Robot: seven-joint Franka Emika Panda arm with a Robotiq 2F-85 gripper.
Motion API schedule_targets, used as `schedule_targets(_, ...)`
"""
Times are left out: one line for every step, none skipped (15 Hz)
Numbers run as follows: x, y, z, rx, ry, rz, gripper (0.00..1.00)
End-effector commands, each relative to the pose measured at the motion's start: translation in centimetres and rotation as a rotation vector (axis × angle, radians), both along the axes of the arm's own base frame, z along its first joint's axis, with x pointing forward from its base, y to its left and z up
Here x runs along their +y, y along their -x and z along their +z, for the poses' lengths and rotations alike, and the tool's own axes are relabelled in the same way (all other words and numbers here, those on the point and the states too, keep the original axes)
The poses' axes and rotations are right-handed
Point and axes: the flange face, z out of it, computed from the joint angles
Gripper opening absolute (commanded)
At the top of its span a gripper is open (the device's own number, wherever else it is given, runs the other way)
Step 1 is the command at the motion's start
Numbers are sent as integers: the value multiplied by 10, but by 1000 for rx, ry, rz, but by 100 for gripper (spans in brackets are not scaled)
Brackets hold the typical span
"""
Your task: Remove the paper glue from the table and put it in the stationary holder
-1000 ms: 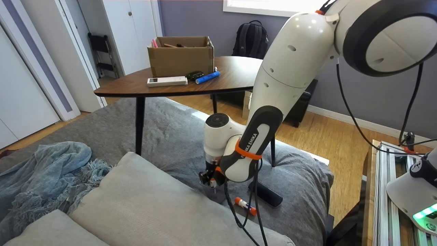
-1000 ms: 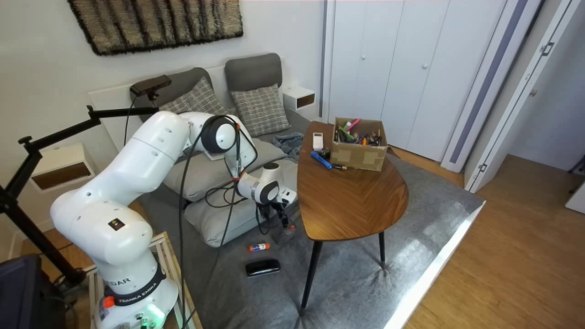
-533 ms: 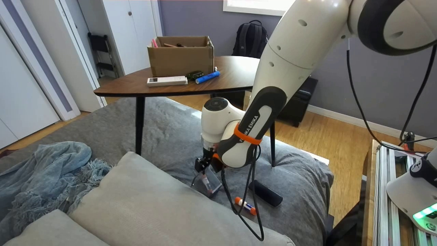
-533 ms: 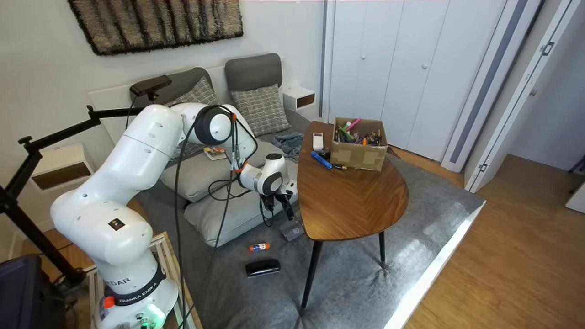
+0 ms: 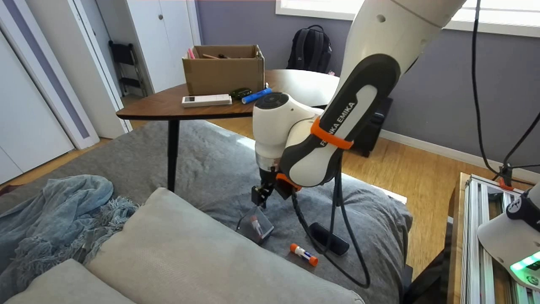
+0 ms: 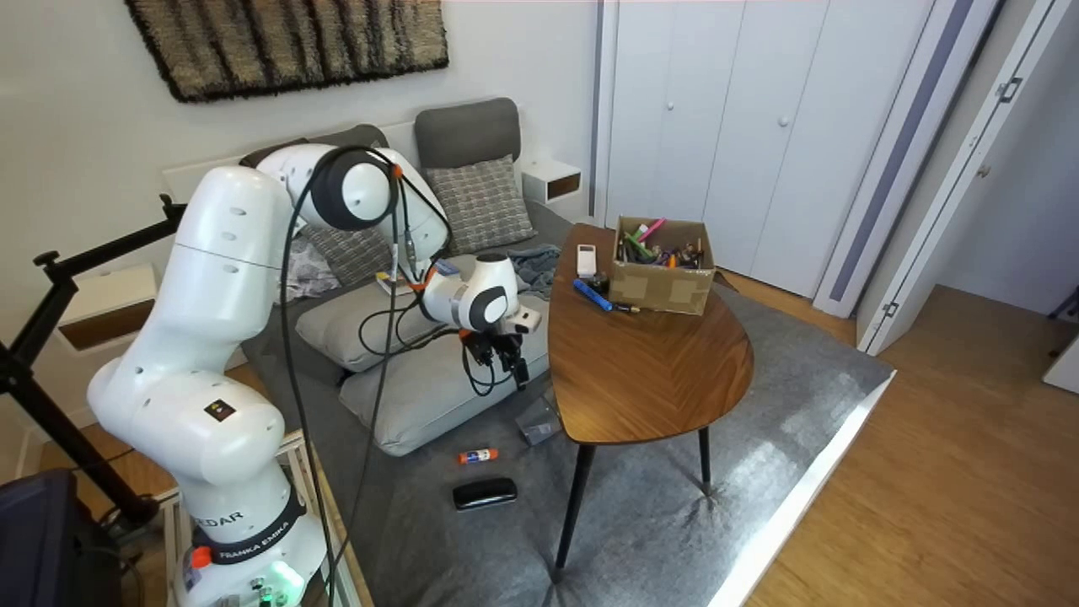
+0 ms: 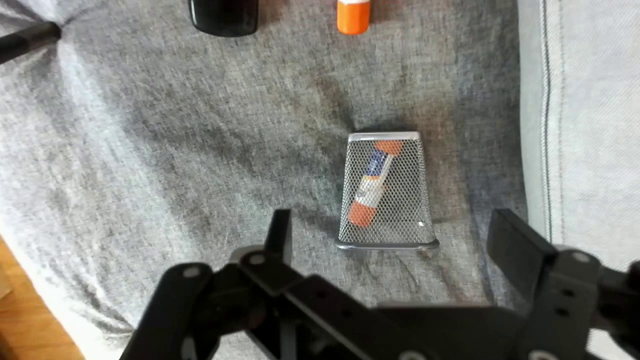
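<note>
A metal mesh holder (image 7: 410,200) lies on its side on the grey cover; it also shows in the exterior views (image 5: 265,234) (image 6: 538,421). A glue stick (image 7: 370,191) with orange-red ends and a white and purple label lies slanted inside it, seen through the mesh. A similar glue stick (image 5: 303,254) lies outside on the cover; its orange end shows in the wrist view (image 7: 353,19). My gripper (image 7: 390,232) is open and empty above the holder, apart from it. The brown wooden table (image 6: 657,371) stands beside the holder.
A black case (image 6: 485,494) lies near the outer glue stick. A cardboard box (image 6: 662,291) of pens, a blue marker (image 5: 256,95) and a white device (image 5: 206,100) stand on the table. A pale cushion (image 5: 190,257) borders the holder's area. A table leg (image 7: 30,42) shows in the wrist view.
A second ago my gripper was down at the holder and its glue stick. It has risen away from them. They lie on the cover, and the outer glue stick has not moved.
</note>
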Motion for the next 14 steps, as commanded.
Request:
schedule_targets(-15,37,54,2,11,37,100)
schedule_targets(-22,47,67,2,5,49,100)
schedule_targets(-28,54,78,1,4,60,100)
schedule_targets(-36,61,91,-22,-13,69,100)
schedule_targets(-45,71,103,-24,-22,95,100)
schedule_targets(-52,78,115,-43,-43,112,100)
schedule_targets(-61,87,127,-69,-77,133,100)
schedule_targets(-70,92,136,-88,-96,155,100)
schedule_targets(-80,99,144,-104,-116,179,100)
schedule_targets(-87,108,151,-117,-141,193,100)
schedule_targets(-74,80,133,-83,-103,153,100)
schedule_targets(-81,85,139,-89,-109,160,100)
schedule_targets(-83,85,141,-92,-109,157,100)
schedule_targets(-82,84,140,-90,-109,157,100)
